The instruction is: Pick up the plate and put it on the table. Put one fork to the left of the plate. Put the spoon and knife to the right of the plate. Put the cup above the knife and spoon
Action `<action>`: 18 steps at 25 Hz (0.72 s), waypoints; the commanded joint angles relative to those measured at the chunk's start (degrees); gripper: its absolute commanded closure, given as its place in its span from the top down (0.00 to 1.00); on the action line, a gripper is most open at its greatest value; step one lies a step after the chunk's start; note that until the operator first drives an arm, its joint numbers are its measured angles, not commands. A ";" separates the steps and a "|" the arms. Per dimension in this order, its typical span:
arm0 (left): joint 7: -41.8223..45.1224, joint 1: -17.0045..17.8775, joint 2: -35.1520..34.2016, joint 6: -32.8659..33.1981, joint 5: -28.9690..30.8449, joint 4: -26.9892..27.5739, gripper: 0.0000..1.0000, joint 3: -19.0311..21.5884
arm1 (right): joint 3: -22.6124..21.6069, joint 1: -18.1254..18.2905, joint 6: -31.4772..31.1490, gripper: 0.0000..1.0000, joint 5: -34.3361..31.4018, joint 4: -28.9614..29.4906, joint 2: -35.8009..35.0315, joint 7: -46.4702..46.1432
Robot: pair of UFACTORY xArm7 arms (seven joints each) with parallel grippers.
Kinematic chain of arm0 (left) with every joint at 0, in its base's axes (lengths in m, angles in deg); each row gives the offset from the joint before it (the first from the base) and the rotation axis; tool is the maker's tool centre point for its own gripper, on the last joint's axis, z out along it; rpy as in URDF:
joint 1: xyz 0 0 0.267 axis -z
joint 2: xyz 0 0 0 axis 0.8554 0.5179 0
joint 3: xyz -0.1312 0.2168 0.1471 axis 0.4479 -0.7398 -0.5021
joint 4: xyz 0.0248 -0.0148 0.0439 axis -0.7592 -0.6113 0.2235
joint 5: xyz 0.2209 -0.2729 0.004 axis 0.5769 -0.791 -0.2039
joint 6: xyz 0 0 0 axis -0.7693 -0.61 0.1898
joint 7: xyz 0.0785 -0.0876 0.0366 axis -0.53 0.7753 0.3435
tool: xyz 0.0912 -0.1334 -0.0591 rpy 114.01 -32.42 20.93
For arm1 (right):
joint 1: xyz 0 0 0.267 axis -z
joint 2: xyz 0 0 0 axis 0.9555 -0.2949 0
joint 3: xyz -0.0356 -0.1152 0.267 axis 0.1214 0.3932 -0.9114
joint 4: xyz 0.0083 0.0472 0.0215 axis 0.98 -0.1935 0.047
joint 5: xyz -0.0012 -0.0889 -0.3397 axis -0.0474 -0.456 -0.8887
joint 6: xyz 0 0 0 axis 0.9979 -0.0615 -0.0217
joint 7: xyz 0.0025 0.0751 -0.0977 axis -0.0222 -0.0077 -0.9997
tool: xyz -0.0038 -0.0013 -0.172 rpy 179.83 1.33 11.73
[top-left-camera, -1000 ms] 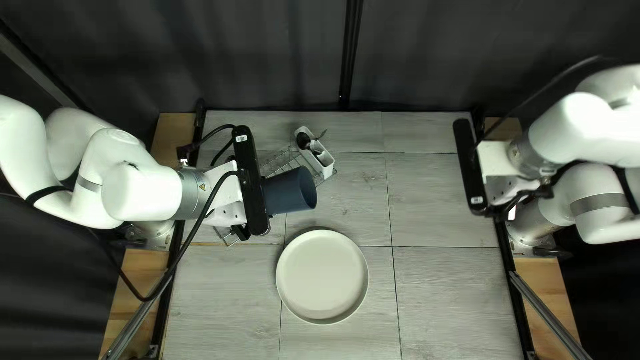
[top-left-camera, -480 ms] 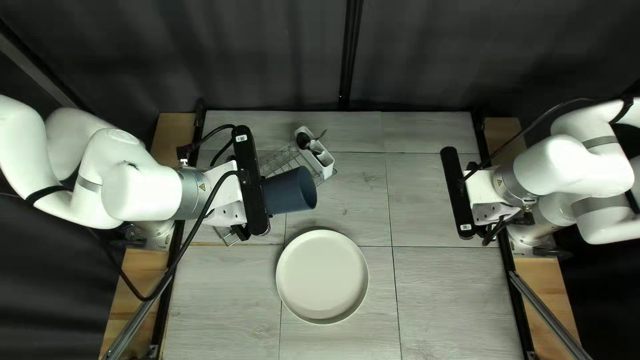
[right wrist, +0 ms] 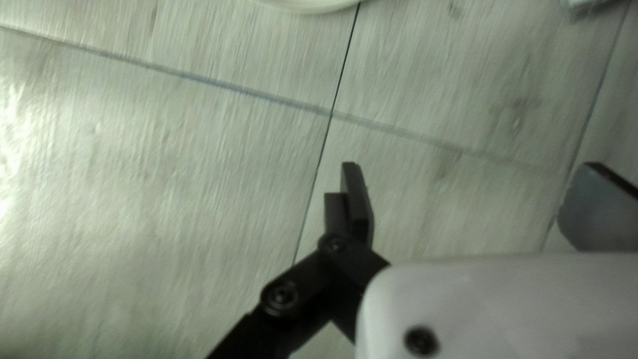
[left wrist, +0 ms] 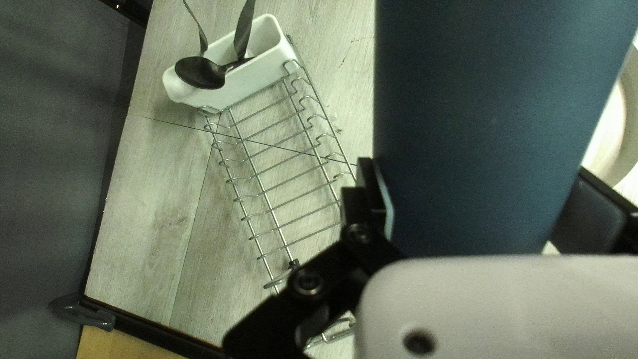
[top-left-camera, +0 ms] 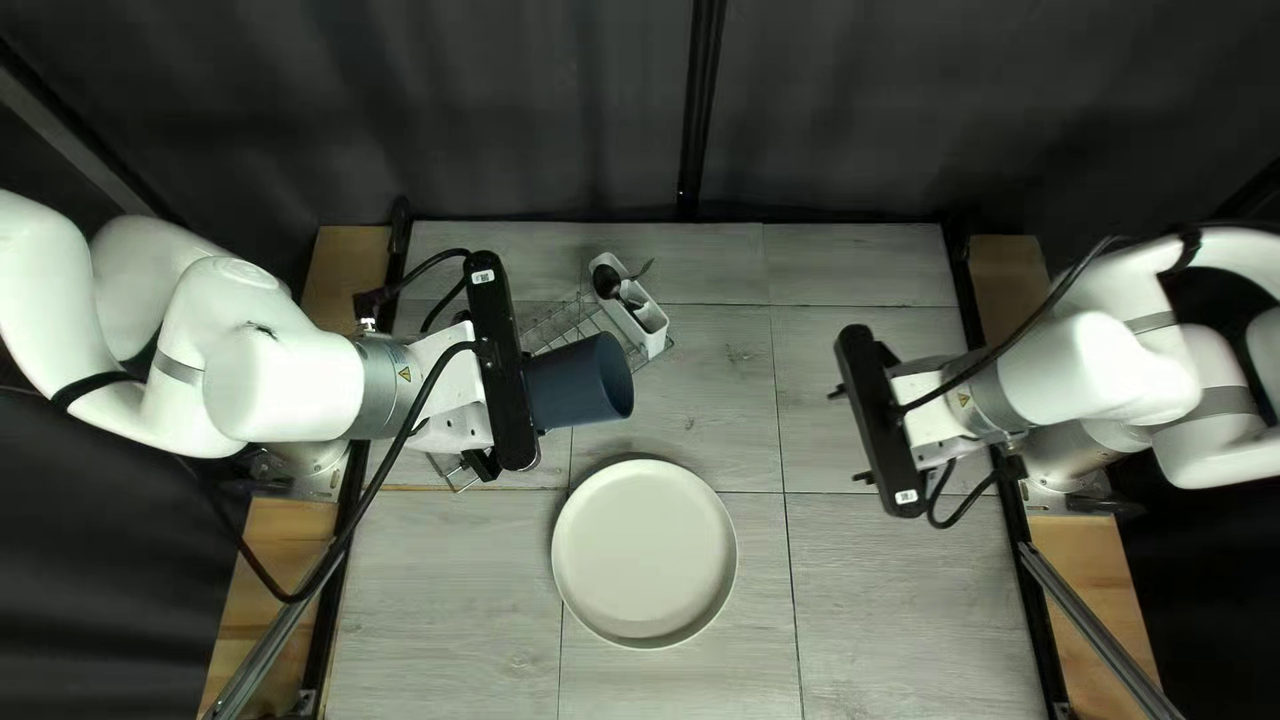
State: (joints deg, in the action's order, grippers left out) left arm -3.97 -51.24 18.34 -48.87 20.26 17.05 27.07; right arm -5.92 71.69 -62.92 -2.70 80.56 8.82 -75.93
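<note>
Up past the off-white round plate [top-left-camera: 644, 554], which sits on the grey wood-look table [top-left-camera: 880, 587], your left gripper [top-left-camera: 499, 367] has a dark blue cylindrical cup [top-left-camera: 574, 383] pinched sideways between its fingers, which stand well apart around it, mouth facing the right of the top left view. Your right gripper [top-left-camera: 848, 435] is spread wide over the table's right side with nothing between its fingers, fwiw. Black spoon [left wrist: 201, 72] and other cutlery [left wrist: 244, 30] are in the white rectangular caddy [left wrist: 256, 83] at the end of the silver wire rack [left wrist: 276, 179].
</note>
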 commanded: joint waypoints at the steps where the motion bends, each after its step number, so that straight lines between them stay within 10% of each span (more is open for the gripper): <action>1: 0.00 0.00 0.00 0.00 0.00 0.00 0.00 0.00 | -2.17 2.91 5.18 1.00 -5.90 3.69 -4.66 -0.60; 18: 0.00 0.00 0.00 0.00 0.00 0.00 0.00 0.00 | -6.69 10.40 14.80 1.00 -21.25 14.03 -12.43 -0.50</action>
State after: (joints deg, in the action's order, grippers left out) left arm -3.97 -51.24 18.34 -48.87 20.26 17.05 27.07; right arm -11.26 80.50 -49.44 -21.37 92.77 -1.95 -77.65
